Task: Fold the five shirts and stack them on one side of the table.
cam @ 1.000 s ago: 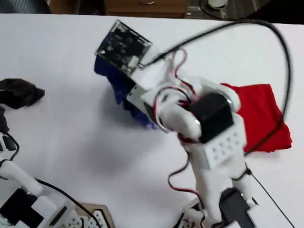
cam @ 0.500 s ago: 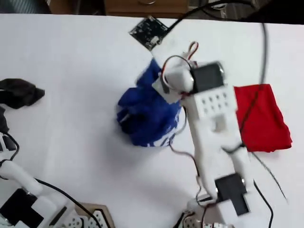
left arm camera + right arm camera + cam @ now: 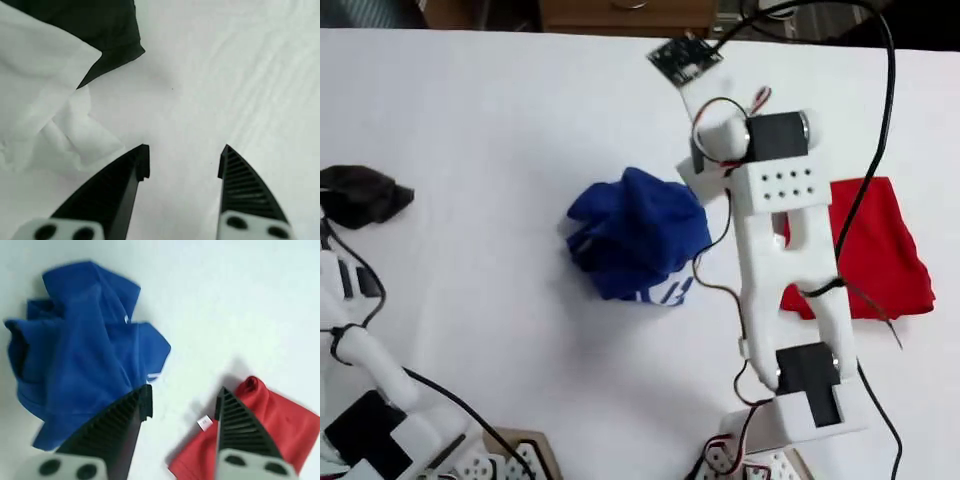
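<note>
Lying in a crumpled heap near the middle of the desk (image 3: 470,110), the blue shirt (image 3: 638,232) is now free of the right arm (image 3: 790,250). A second ago it was being carried beneath that arm. Half a second ago it had been only partly dropped, and since then the arm has been swung away to the right and farther back. The arm now stretches beside the heap and over the left edge of the red shirt (image 3: 880,250). The blue shirt is therefore judged to have been brought to a working spot but not yet spread or folded. The red shirt, lying flat and folded at the right side, seems to mark the stack.

The right jaws are seen wide open and empty, with the blue heap on one side and the red shirt on the other, neither being touched. The left jaws are likewise spread well apart with nothing held. They are above bare desk near a white cloth (image 3: 45,100) and a black shirt (image 3: 100,30) at the left edge.
</note>
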